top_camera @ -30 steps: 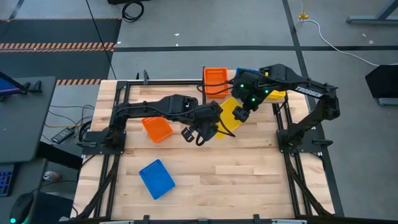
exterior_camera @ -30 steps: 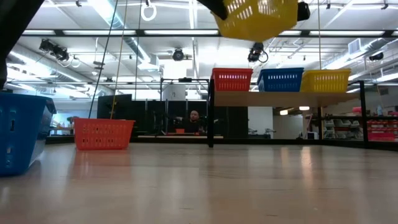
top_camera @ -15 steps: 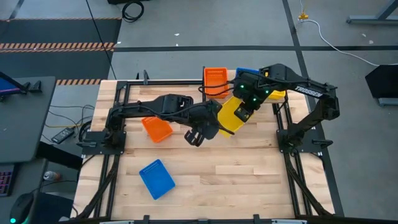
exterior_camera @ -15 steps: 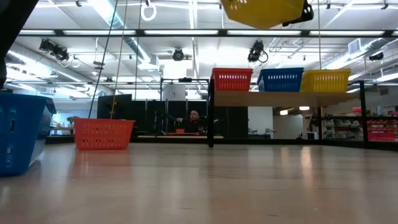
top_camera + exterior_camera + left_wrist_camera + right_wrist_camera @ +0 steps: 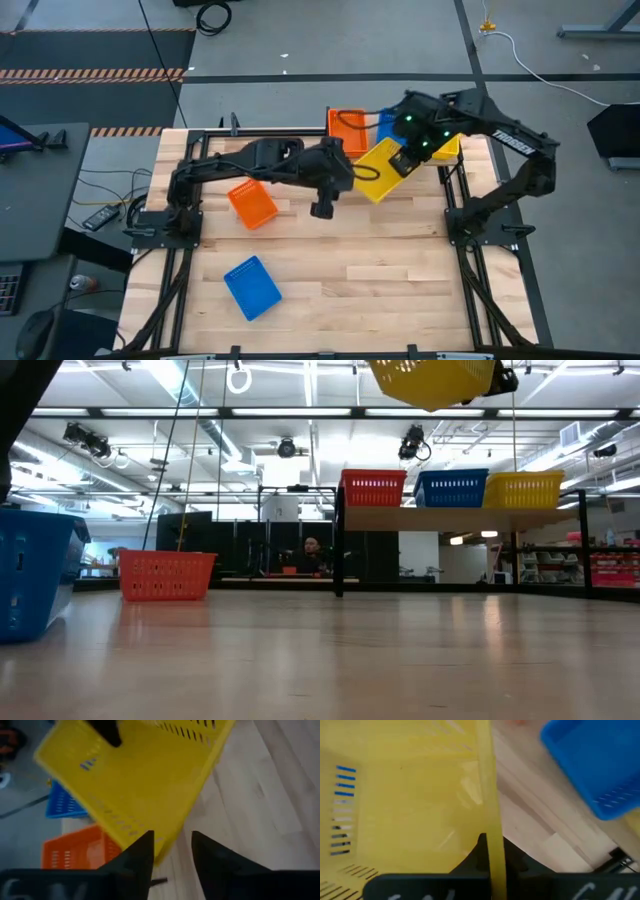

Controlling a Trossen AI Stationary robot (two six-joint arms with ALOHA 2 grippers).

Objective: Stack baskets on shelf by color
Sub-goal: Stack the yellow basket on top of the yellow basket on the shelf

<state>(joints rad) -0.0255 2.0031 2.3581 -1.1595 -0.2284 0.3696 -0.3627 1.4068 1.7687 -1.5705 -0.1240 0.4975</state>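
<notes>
A yellow basket [image 5: 378,172] hangs tilted in the air near the middle of the table, and my right gripper [image 5: 404,163] is shut on it. My left gripper [image 5: 322,206] stands open just off the basket's near left corner [image 5: 150,837], with only tabletop between its fingers. The shelf [image 5: 450,516] at the far right carries an orange basket [image 5: 347,124], a blue basket [image 5: 390,121] and a yellow basket [image 5: 522,490], each resting on its bottom. Another orange basket [image 5: 251,206] and another blue basket [image 5: 252,287] sit on the table. My right gripper holds the yellow basket by the top rim of one wall [image 5: 493,827], on the side toward the shelf. The wall stands between the two fingers, one inside the basket and one outside. The fingers come from above, pointing steeply down. The basket is tilted and lifted clear of the table.
The loose orange basket sits at the table's left and the blue one near the front left. Black frame rails [image 5: 190,170] run along the table's left and right sides. Bare wood lies in the middle and front right [image 5: 400,270].
My right gripper has taken hold of the yellow basket's rim and carried it up and toward the far edge, nearer the shelf. My left gripper has rolled about its own axis, risen a little and come off the basket.
</notes>
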